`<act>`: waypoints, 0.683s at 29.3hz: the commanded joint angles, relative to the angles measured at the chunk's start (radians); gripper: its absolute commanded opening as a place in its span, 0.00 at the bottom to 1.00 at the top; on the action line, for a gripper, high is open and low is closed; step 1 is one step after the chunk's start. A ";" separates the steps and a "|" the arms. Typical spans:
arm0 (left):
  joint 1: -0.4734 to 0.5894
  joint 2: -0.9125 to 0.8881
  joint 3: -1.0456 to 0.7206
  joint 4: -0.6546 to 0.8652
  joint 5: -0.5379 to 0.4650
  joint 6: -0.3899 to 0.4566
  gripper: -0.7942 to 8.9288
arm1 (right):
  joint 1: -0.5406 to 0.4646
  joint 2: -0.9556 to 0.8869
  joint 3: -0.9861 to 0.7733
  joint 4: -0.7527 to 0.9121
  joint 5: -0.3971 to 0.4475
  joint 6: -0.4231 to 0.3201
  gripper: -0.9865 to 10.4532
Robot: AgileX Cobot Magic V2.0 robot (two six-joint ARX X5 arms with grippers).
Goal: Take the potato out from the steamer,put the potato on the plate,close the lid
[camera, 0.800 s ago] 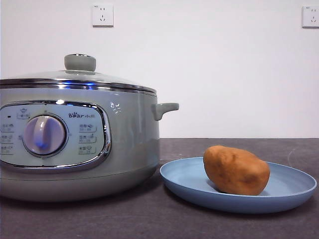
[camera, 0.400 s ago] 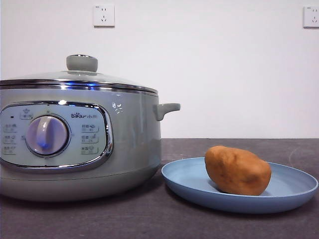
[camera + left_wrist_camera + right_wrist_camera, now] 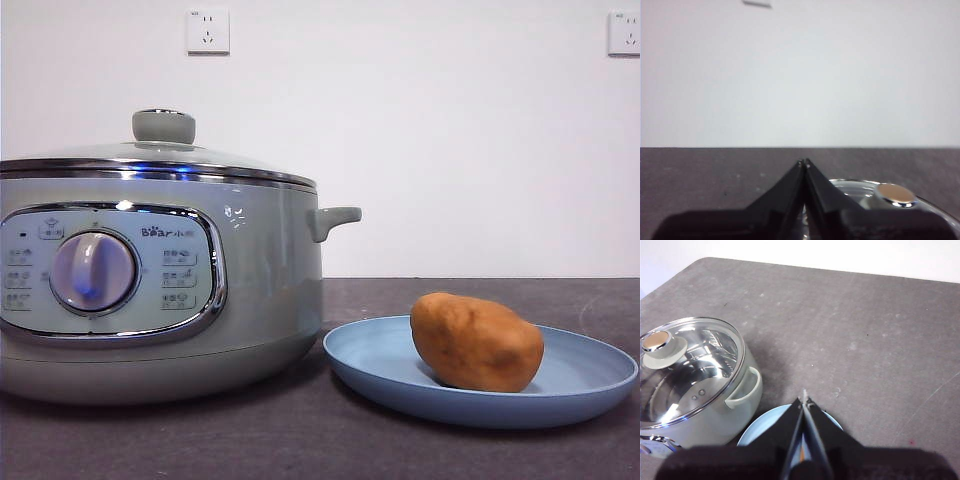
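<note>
The grey-green steamer (image 3: 150,280) stands at the left with its glass lid (image 3: 150,155) seated on the rim, knob (image 3: 163,126) on top. On the light blue plate (image 3: 590,375) to its right lies the orange-brown potato (image 3: 477,342). No arm shows in the front view. My left gripper (image 3: 804,162) is shut and empty, held above the lid (image 3: 860,190) and its knob (image 3: 895,195). High over the plate (image 3: 760,432), my right gripper (image 3: 805,401) is shut and empty, with the steamer (image 3: 735,405) and lid (image 3: 687,370) beside it; its jaws hide the potato.
Dark grey table (image 3: 300,440) runs back to a white wall with two sockets (image 3: 207,30) (image 3: 624,32). The steamer's side handle (image 3: 333,220) juts toward the plate. In the right wrist view the table's far rounded edge (image 3: 705,261) shows.
Only a slight shift of the front picture between the earliest frame and now; steamer, lid, plate and potato keep their places.
</note>
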 commanded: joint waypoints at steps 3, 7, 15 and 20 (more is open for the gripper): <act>0.033 -0.105 -0.153 0.068 0.007 -0.064 0.08 | 0.000 0.000 0.000 0.006 0.003 -0.008 0.09; 0.044 -0.174 -0.219 0.069 0.007 -0.078 0.08 | 0.000 -0.002 0.000 0.006 0.003 -0.008 0.09; 0.064 -0.190 -0.232 0.017 0.004 -0.072 0.08 | 0.000 -0.001 0.000 0.006 0.003 -0.008 0.09; 0.079 -0.190 -0.233 -0.169 -0.017 -0.072 0.08 | 0.000 -0.001 0.000 0.006 0.003 -0.008 0.09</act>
